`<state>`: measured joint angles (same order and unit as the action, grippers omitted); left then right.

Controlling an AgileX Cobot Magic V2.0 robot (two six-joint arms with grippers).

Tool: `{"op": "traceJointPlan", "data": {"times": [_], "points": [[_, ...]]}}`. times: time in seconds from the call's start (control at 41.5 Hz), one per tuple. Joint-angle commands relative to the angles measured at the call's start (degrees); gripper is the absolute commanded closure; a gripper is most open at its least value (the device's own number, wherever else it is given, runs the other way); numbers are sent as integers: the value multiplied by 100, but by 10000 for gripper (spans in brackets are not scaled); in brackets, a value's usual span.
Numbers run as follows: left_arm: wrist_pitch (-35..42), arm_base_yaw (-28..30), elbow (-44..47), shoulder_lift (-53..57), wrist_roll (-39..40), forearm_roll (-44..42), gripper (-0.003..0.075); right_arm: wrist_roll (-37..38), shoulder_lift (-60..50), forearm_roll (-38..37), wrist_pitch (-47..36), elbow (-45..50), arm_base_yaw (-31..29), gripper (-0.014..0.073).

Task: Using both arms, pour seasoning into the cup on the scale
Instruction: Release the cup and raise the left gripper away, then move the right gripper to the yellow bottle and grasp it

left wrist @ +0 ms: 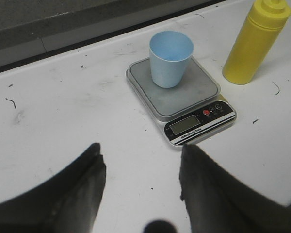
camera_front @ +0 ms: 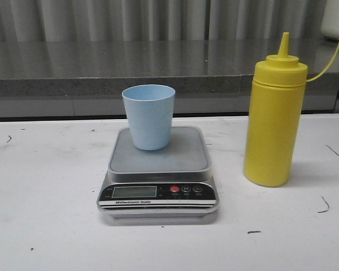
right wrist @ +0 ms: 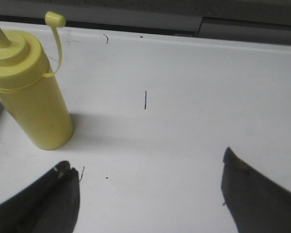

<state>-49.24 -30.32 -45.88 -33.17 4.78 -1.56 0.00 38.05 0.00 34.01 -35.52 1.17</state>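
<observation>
Seasoning upright beside right hand — fingers spread wide, clear of it

Plenty of bare table sitting open left of the scale; the seasoning is standing just right of it, leaving a narrow gap between.

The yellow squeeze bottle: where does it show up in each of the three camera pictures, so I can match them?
Front view: the yellow bottle stands upright at the right, on the white table, beside the scale.
Left wrist view: the bottle is in the upper right corner, its nozzle cut off, past the scale.
Right wrist view: the bottle fills the left side, its tethered tip cover hanging free.
Shared landmark: the bottle itself; only a sliver that may be the scale's edge shows in the right wrist view.
</observation>
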Motion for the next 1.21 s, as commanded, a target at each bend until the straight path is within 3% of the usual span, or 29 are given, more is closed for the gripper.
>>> {"op": "traceJointPlan", "data": {"times": [0.0, 0.121, 0.41, 0.603, 0.748, 1.013, 1.182], "points": [[393, -30, -141, -11, 66, -12, 365, -65, 24, 282, -369, -149, -35, -21], [393, -30, -141, -11, 66, -12, 365, -218, 97, 357, -200, -156, 184, -21], [393, -30, -141, -11, 66, -12, 365, -434, 509, 405, -136, -191, 1339, -21], [393, -30, -141, -11, 66, -12, 365, -441, 1010, 767, -615, -135, 1445, -19], [393, -30, -141, -11, 66, -12, 365, -574, 1465, 915, -1571, 271, 1702, -19], [393, -30, -141, -11, 66, -12, 365, -567, 2400, 1006, -4549, 1333, 2030, -19], [393, -30, -141, -11, 66, -12, 365, -398, 3085, 973, -5916, 1526, 2030, -19]]}}
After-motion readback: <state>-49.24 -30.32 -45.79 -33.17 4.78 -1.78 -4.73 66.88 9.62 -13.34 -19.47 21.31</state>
